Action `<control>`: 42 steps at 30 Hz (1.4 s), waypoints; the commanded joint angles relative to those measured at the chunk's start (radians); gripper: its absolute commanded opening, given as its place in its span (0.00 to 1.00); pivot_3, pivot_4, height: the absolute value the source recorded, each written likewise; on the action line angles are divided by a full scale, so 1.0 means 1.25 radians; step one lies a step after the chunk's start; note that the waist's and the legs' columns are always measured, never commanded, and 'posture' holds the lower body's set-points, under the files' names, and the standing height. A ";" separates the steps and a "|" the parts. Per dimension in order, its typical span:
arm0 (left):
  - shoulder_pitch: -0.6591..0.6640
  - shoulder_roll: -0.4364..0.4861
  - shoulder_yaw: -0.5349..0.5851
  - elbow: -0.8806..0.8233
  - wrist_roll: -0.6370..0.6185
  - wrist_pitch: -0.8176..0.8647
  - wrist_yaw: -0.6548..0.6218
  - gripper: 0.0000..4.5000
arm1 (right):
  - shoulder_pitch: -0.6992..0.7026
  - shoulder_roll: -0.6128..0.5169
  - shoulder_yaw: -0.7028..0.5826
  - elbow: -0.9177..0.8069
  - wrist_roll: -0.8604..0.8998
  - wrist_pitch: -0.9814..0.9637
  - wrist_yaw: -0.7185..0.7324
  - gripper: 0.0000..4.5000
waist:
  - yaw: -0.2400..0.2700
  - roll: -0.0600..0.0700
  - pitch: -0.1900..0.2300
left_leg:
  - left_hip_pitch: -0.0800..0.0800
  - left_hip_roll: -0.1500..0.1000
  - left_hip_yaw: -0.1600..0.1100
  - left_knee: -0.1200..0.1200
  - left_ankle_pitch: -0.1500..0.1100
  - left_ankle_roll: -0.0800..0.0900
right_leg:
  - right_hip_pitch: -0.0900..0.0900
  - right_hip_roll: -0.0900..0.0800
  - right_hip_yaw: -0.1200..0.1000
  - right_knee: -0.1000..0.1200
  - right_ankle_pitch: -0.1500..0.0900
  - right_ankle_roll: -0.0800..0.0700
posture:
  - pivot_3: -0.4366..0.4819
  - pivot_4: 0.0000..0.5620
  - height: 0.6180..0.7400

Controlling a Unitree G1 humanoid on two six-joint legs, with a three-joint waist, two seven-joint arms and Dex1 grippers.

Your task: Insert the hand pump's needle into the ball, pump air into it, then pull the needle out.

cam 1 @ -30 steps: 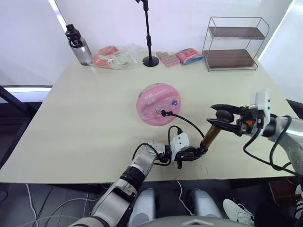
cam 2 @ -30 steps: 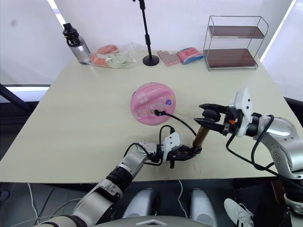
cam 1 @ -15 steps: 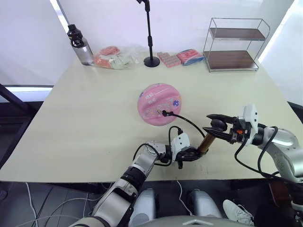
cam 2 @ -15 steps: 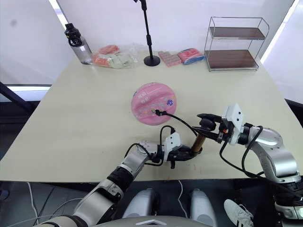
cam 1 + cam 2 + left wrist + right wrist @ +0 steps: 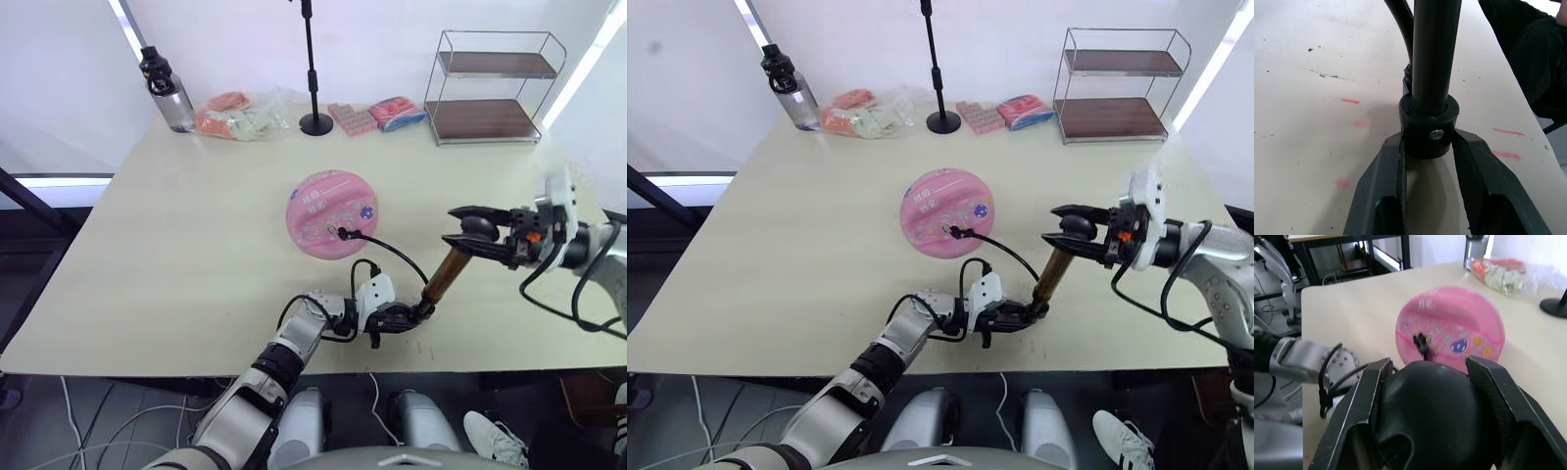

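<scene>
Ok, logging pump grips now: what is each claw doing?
Left claw: shut on the hand pump, at its base cap.
Right claw: shut on the pump's black handle.

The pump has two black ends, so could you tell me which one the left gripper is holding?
The left gripper holds the pump's lower end, the black cap near the table's front edge where the hose leaves. The upper end, the handle, sits between the right gripper's fingers.
</scene>
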 commanded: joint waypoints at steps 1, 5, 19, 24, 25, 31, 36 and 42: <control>0.029 0.020 -0.026 0.065 0.039 0.028 -0.001 0.21 | -0.069 -0.030 -0.088 -0.007 0.084 0.051 -0.017 0.42 | 0.000 0.000 0.000 | 0.000 0.000 0.000 0.000 0.000 0.000 | 0.000 0.000 0.000 0.000 0.000 0.000 | 0.48 0.27 1.00; 0.030 0.019 -0.027 0.065 0.040 0.027 -0.002 0.21 | -0.136 -0.076 -0.118 0.037 0.124 0.101 0.003 0.41 | -0.001 0.001 0.001 | 0.000 0.000 0.000 0.000 0.000 0.000 | 0.000 0.000 0.000 0.000 0.000 0.000 | 0.48 0.27 1.00; 0.025 0.017 -0.025 0.073 0.042 0.022 -0.001 0.21 | -0.105 -0.051 -0.096 0.009 0.097 0.118 -0.025 0.41 | -0.001 0.005 0.007 | -0.001 0.000 0.001 0.000 0.000 0.000 | -0.001 -0.002 -0.001 0.000 0.000 0.001 | 0.48 0.27 1.00; 0.024 0.017 -0.027 0.075 0.043 0.020 -0.001 0.21 | -0.018 -0.014 -0.055 -0.020 0.068 0.092 -0.038 0.41 | -0.002 0.002 0.005 | 0.002 0.000 0.000 0.000 0.000 0.000 | 0.001 -0.002 -0.001 0.000 0.000 0.001 | 0.48 0.27 1.00; 0.024 0.017 -0.027 0.075 0.043 0.020 -0.002 0.21 | 0.004 -0.001 -0.040 -0.024 0.051 0.073 -0.040 0.41 | -0.002 0.001 0.004 | 0.002 0.000 0.000 0.000 0.000 0.000 | 0.001 -0.002 -0.001 0.000 0.000 0.001 | 0.48 0.27 1.00; 0.025 0.017 -0.025 0.074 0.042 0.022 -0.002 0.21 | 0.100 0.073 0.040 -0.048 -0.033 -0.016 -0.039 0.41 | -0.003 -0.006 -0.005 | 0.003 0.001 0.000 0.000 0.000 0.000 | 0.002 0.000 -0.001 0.000 0.000 0.000 | 0.48 0.27 1.00; 0.025 0.017 -0.025 0.073 0.043 0.022 -0.002 0.21 | 0.162 0.119 0.091 -0.033 -0.101 -0.082 -0.041 0.41 | -0.003 -0.007 -0.009 | 0.003 0.001 0.000 0.000 0.000 0.000 | 0.002 0.000 -0.001 0.000 0.000 0.000 | 0.48 0.27 1.00; 0.022 0.014 -0.023 0.076 0.044 0.021 -0.001 0.21 | 0.210 0.165 0.161 0.024 -0.217 -0.210 -0.033 0.41 | -0.003 -0.006 -0.011 | 0.003 0.001 0.000 0.000 0.000 0.000 | 0.002 0.001 -0.001 0.000 0.000 0.000 | 0.48 0.27 1.00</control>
